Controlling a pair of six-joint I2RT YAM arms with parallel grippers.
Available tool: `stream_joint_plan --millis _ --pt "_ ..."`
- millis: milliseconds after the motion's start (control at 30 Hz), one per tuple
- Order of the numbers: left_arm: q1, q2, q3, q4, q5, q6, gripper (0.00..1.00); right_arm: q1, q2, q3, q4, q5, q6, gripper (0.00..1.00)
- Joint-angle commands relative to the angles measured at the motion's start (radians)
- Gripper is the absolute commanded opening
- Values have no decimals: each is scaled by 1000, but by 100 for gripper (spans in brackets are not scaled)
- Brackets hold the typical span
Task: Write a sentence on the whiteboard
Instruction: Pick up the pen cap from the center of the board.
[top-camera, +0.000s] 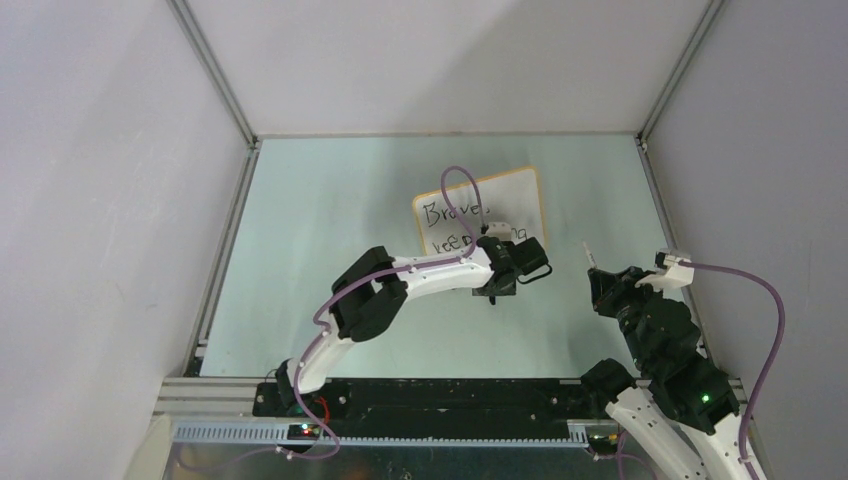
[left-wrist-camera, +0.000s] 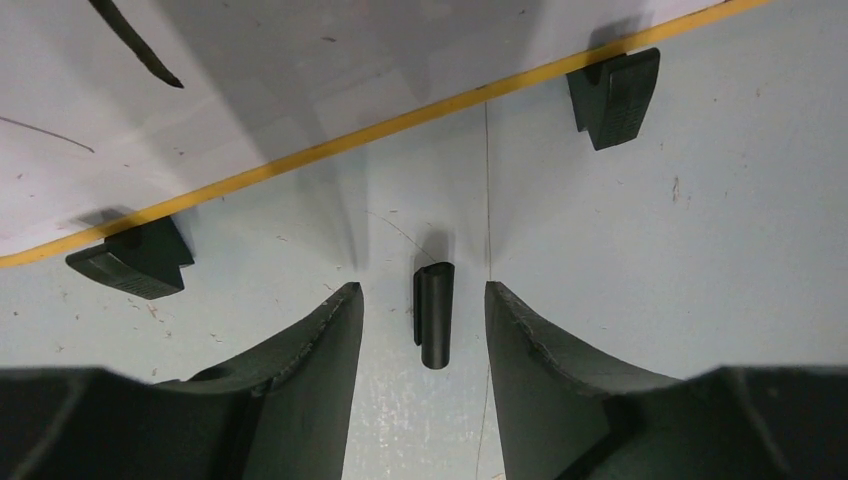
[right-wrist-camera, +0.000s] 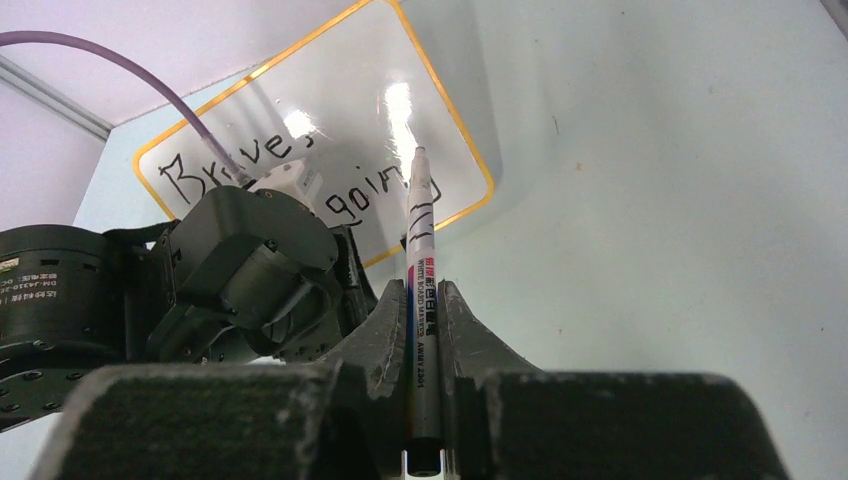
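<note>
Just before the whiteboard (top-camera: 515, 200), far-centre on the table (top-camera: 300, 250), the half-open, empty left hand (left-wrist-camera: 422, 292) straddles a black cap (left-wrist-camera: 433, 320); an off-centre close could flick it away; the right hand (right-wrist-camera: 422, 300) pinches the marker (right-wrist-camera: 418, 220).

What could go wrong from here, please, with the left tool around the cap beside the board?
The cap lies loose on the table inside the open left tool; a skewed pinch could flick it away. That tool sits close to the board's frame and a foot, so it may nudge the board. The right tool holds the pen uncapped, so its tip could smear the writing.
</note>
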Motion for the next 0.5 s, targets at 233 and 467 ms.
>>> stream_joint_plan --millis 233,467 --pt "-1 12 -3 49 18 18 45 3 -12 34 28 0 1 0" --pt "0 4 -54 83 37 -3 36 4 -19 34 25 1 5 0"
